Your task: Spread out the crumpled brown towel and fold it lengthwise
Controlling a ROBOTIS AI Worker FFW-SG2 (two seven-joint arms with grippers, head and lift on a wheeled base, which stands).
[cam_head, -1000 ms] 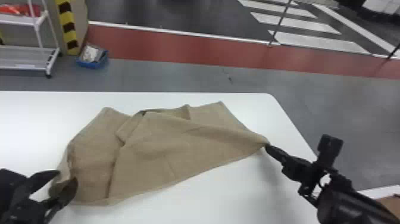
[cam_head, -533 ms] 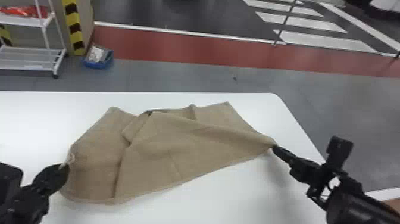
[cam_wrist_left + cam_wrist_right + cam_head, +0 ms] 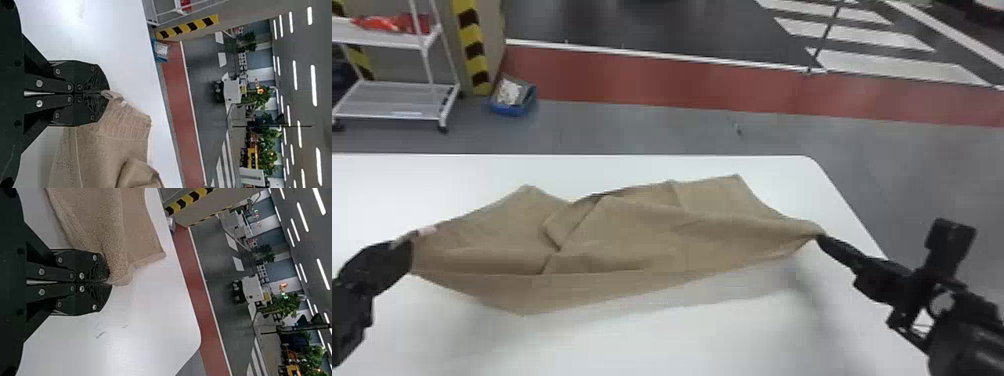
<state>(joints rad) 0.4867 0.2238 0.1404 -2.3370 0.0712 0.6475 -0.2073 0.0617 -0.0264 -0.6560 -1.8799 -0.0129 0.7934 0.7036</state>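
Presently holding, over the white table [image 3: 642,345] below the fingers [image 3: 839,248], the brown towel [image 3: 632,245], creased and stretched between them, with one end pinched in the closed left gripper [image 3: 411,246] and other end in the closed right gripper [image 3: 822,238].

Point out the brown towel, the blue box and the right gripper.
Brown towel [image 3: 637,225]: head view, on its creased middle.
Blue box [image 3: 506,110]: head view, on its near wall.
Right gripper [image 3: 107,282]: right wrist view, between its fingertips.
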